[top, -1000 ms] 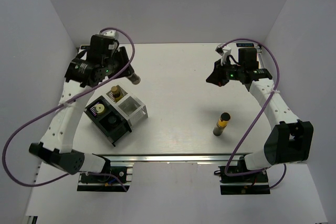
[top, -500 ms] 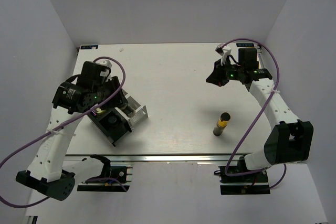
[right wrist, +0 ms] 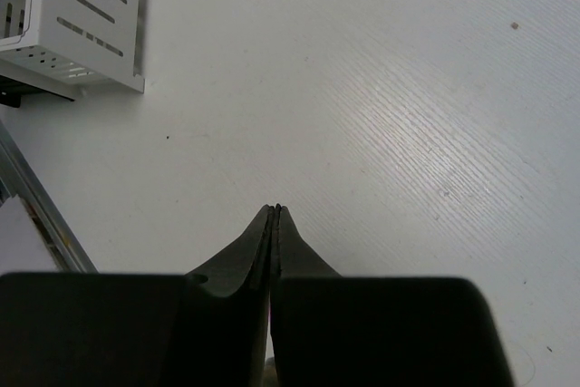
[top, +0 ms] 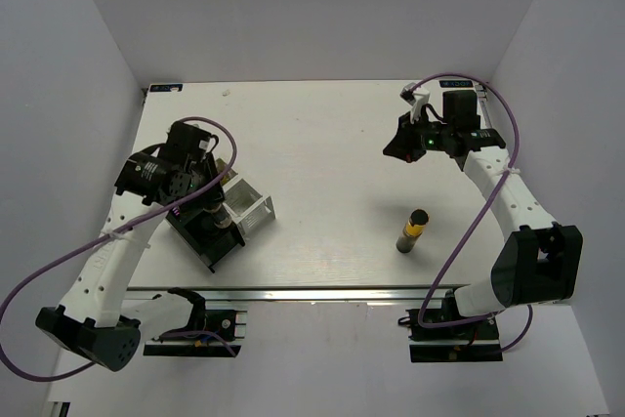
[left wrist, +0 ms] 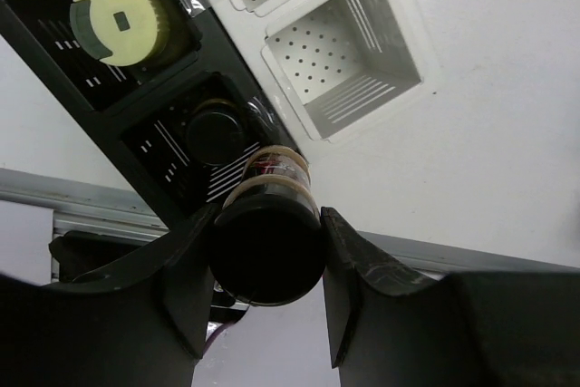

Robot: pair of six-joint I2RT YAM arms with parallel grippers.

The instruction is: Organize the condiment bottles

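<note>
**Left tool gripping a bottle at the rack, right tool shut and empty**

The left tool (left wrist: 269, 215) is holding a brown bottle (left wrist: 269, 256) by its black-capped end, with the jaws standing partly open and pressing on both sides of it. The bottle is hanging over the near edge of the rack (top: 252, 204), beside a black compartment where a black-capped bottle (left wrist: 217, 130) is already sitting. Whether the held bottle is touching the rack is hard to tell from either view. A cream bottle (left wrist: 118, 22) is filling the next black compartment, and one white compartment (left wrist: 344, 61) is lying bare.

The right tool (right wrist: 275, 210) is hovering above the far right of the table (top: 332, 134), its jaws pressing tight together on nothing.

A yellow-label bottle (top: 413, 229) is standing upright on the table's near right part, well apart from the rack and both tools. Plain white walls (top: 293, 7) are enclosing the table on three sides.
</note>
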